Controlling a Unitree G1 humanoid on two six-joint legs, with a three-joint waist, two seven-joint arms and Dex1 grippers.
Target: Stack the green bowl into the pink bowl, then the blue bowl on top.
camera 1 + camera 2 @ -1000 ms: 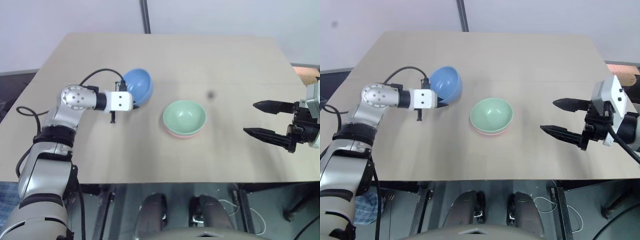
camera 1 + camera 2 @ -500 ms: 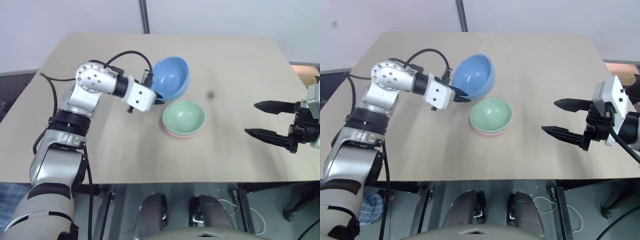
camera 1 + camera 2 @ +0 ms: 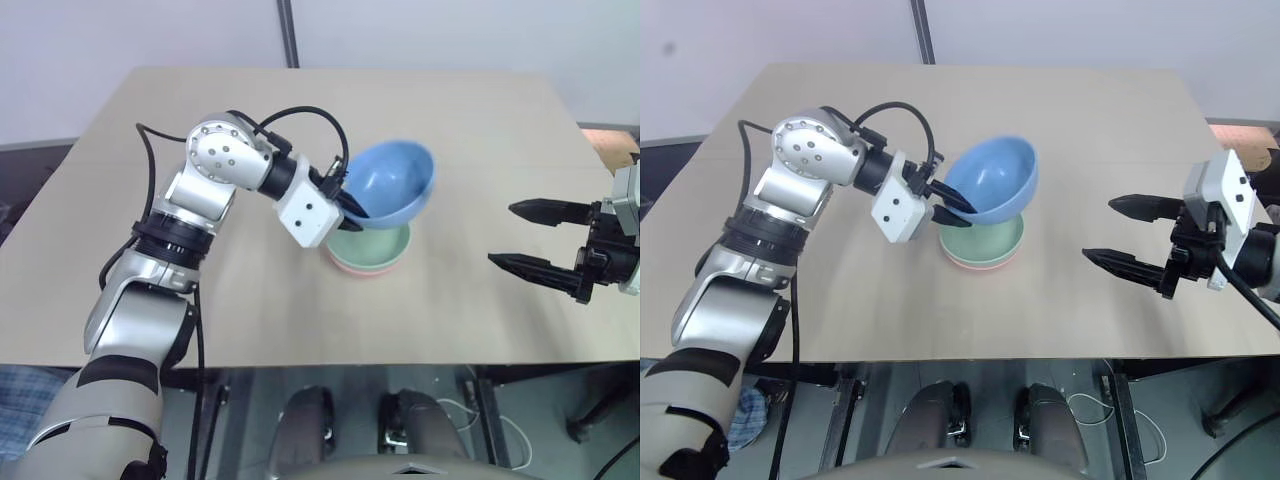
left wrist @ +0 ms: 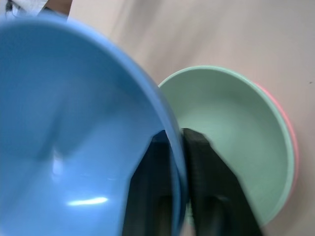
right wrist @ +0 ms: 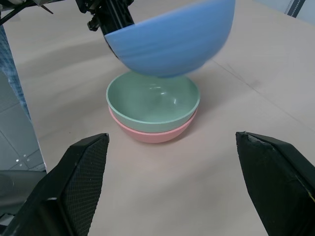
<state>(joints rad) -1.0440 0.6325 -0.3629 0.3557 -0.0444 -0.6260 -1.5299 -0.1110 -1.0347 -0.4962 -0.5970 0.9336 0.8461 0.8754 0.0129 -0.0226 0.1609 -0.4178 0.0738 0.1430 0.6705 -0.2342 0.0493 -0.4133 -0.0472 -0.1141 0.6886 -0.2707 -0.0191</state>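
The green bowl (image 3: 378, 243) sits nested in the pink bowl (image 3: 362, 267) at the middle of the table. Just above them hangs the blue bowl (image 3: 392, 180), tilted, its mouth up and toward the left. My left gripper (image 3: 349, 206) is shut on the blue bowl's near-left rim; in the left wrist view one finger (image 4: 151, 189) lies inside the blue bowl (image 4: 74, 128) and the other outside, over the green bowl (image 4: 224, 130). My right gripper (image 3: 501, 236) hovers open over the table's right side, well clear of the bowls.
The tan table (image 3: 250, 290) has bare room on all sides of the stack. A dark pole (image 3: 290, 30) stands behind the far edge. The near edge runs below both arms.
My left arm has carried the blue bowl rightward and upward, from left of the stack to just above it, and rolled its wrist. The right gripper has stayed still.
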